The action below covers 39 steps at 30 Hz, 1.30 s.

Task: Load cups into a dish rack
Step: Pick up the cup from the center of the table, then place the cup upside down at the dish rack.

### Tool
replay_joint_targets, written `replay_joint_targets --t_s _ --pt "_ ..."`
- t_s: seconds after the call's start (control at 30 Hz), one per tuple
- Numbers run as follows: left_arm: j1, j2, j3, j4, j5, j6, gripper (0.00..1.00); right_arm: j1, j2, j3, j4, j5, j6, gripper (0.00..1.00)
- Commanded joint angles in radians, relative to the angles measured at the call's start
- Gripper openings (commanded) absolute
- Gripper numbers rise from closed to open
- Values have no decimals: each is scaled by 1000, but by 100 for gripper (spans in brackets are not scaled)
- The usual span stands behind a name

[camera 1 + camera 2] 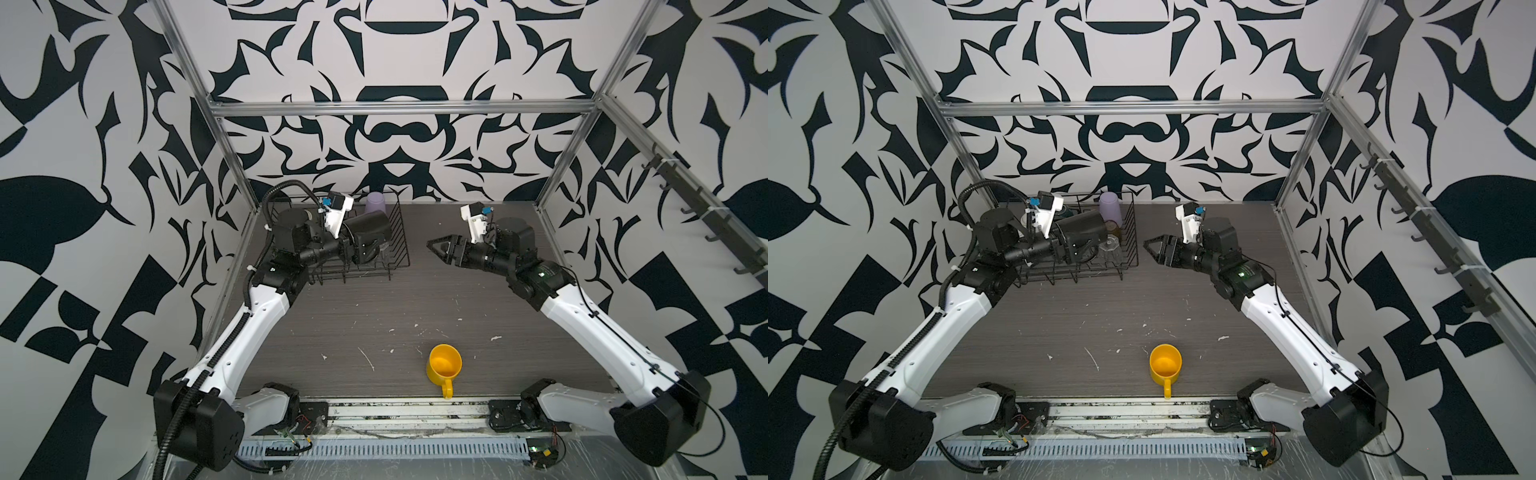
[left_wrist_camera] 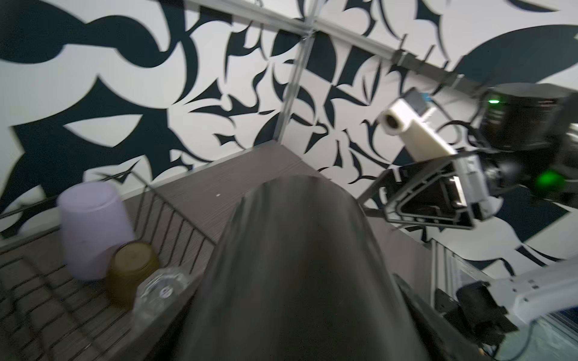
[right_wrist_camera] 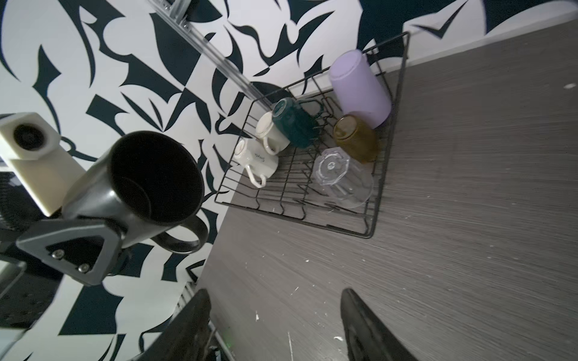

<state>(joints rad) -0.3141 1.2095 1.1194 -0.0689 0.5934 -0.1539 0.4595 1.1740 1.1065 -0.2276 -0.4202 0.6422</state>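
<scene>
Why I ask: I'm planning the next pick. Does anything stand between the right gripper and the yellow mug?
Nothing visible. Only bare table lies between the open right gripper and the yellow mug, which stands upright near the front edge. The rack and the black mug in the left gripper are off that line.

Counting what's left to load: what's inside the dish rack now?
The dish rack holds six: lilac tumbler, teal mug, cream mug, white mug, olive-brown glass, clear glass. The teal mug covers part of the cream mug.
</scene>
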Motion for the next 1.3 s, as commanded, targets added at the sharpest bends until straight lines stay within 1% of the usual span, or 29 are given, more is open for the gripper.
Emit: replay_joint_targets --t_s 0.0,0.17,0.27,0.4,0.5,0.53,0.67,0.9,1.1,1.27 --pt "3 30 103 -233 -197 76 0 -6 -25 -14 -36 93 -48 72" --pt "6 113 227 -379 -333 98 0 -7 -44 -22 -55 118 -59 77" --pt "9 169 317 -479 -406 102 0 -8 -54 -25 -68 128 -65 82" --pt "9 247 416 -585 -493 100 0 -8 -65 -36 -72 132 -67 91" --pt "13 287 460 -616 -505 93 0 -10 -71 -42 -77 135 -68 99" --pt "13 301 478 -629 -510 91 0 -10 -72 -42 -80 136 -71 100" --pt "16 365 558 -684 -554 70 0 -12 -80 -43 -91 136 -79 100" --pt "23 473 675 -741 -540 18 0 -15 -88 -54 -96 133 -88 99" --pt "27 582 788 -867 -567 23 0 -19 -91 -59 -108 129 -105 100" --pt "43 669 880 -935 -557 55 0 -23 -96 -64 -117 124 -120 99"
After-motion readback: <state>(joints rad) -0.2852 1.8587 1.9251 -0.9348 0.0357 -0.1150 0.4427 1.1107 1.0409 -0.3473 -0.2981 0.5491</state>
